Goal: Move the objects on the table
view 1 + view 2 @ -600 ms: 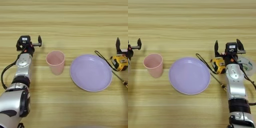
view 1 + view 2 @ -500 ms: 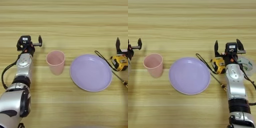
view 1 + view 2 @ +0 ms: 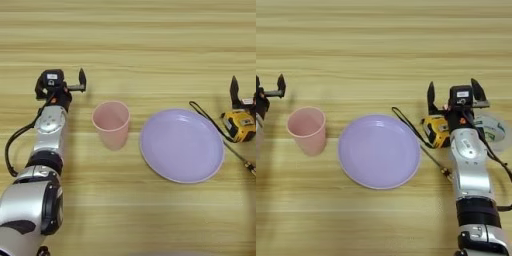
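Robot test bench, probably a lab or workshop. A plain light wooden surface (image 3: 150, 30) with horizontal plank grain fills the whole view; no walls or furniture show. Two silver robot arms reach in from the near edge, one at the left and one at the right. Laid out between them are an unrelated mix of props: a pink cup (image 3: 111, 123), a lilac plate (image 3: 181, 145), a yellow-and-black tape measure (image 3: 437, 131) and a thin screwdriver (image 3: 435, 162), with a tape roll (image 3: 495, 131) partly behind the right arm, on its right.

No readable text or labels anywhere
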`<state>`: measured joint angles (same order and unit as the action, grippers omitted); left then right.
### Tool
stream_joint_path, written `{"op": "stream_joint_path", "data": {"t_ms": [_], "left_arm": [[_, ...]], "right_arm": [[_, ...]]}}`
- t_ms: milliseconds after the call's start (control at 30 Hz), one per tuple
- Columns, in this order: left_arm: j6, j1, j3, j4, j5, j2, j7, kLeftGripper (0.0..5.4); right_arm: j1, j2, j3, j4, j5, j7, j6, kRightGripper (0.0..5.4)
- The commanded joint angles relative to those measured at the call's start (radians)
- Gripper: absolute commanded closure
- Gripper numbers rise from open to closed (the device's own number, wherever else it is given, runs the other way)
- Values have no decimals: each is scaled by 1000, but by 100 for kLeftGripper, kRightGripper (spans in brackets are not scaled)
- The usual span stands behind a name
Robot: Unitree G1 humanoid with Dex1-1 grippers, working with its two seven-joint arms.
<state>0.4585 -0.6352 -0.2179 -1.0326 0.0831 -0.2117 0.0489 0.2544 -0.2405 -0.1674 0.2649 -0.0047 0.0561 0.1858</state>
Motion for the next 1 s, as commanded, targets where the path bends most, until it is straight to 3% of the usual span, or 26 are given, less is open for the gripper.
{"op": "stream_joint_path", "data": {"t_ms": [33, 167, 433, 667, 800, 1000], "left_arm": [[7, 6, 8, 12, -9, 5, -8, 0], [6, 8, 15, 18, -12, 9, -16, 0], [2, 12, 29, 29, -17, 16, -34, 0], [0, 14, 35, 34, -17, 21, -43, 0], [-1, 15, 37, 36, -19, 24, -48, 0], [-2, 13, 40, 35, -20, 26, -52, 0]], "right_arm": [[-21, -12, 39, -37, -9, 47, -9, 2], [-44, -24, 77, -83, 2, 118, -19, 2], [-132, -69, 180, -277, 101, 372, -92, 2], [-168, -107, 214, -364, 139, 482, -124, 2], [-205, -148, 265, -425, 137, 564, -123, 2], [-222, -161, 335, -475, 164, 649, -170, 2]]}}
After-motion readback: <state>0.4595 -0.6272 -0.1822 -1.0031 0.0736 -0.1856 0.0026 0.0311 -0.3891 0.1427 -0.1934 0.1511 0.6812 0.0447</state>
